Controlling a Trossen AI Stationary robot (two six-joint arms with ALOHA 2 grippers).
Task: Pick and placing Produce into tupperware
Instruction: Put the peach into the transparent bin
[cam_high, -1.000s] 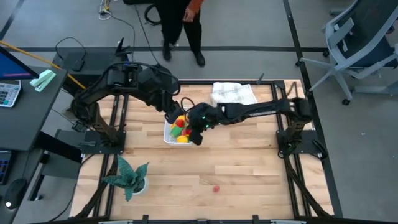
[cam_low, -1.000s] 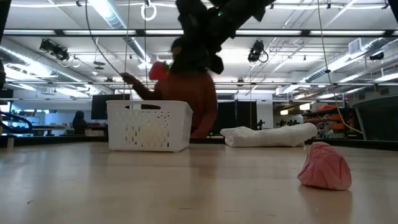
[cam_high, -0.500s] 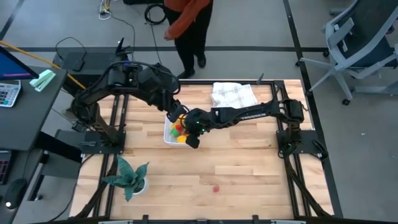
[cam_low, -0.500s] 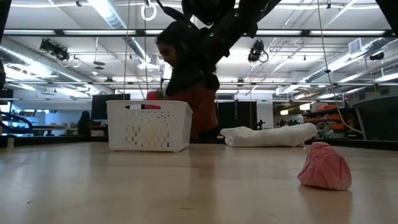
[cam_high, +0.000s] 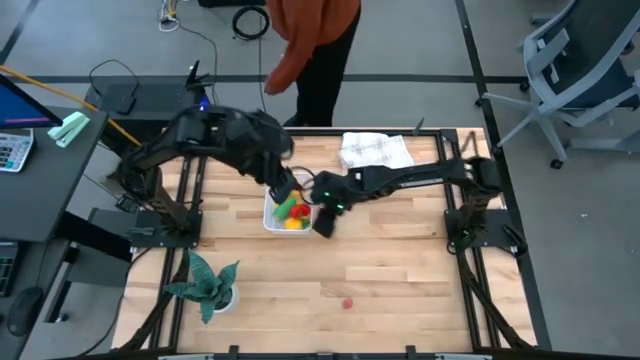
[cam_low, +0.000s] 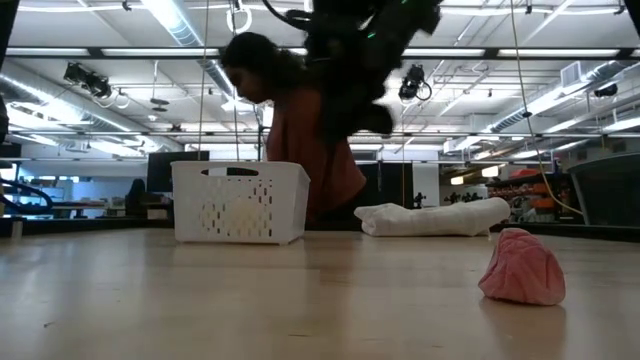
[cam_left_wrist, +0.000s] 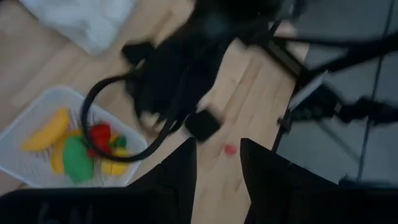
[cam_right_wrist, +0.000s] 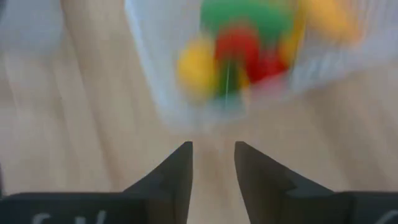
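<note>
Found the right gripper (cam_high: 323, 222) just off the basket (cam_high: 268, 226) on its right side, above bare table (cam_high: 400, 260), fingers parted and nothing between them. Judged the drop done and the next fetch in hand. Best handled by lifting clear of the basket wall first, then swinging toward the front of the table to the last loose piece, a small pink one (cam_high: 347, 301) lying well apart from everything else. Called for a straight descent over it and an even squeeze, since so small and rounded a toy would likely skid or roll if nudged from one side. Saw the left gripper (cam_high: 290, 188) hovering over the basket's far edge, likewise spread and empty, close enough to the right arm to call for care on the return. Counted the other toy fruit (cam_high: 291, 212), yellow, green and red, already inside the basket. Noted a folded cloth (cam_high: 375, 150) behind the basket, a potted plant (cam_high: 205, 285) at the front left corner, and a person (cam_high: 312, 45) bent in beyond the table's back edge. Found nothing across the path to the pink piece.
</note>
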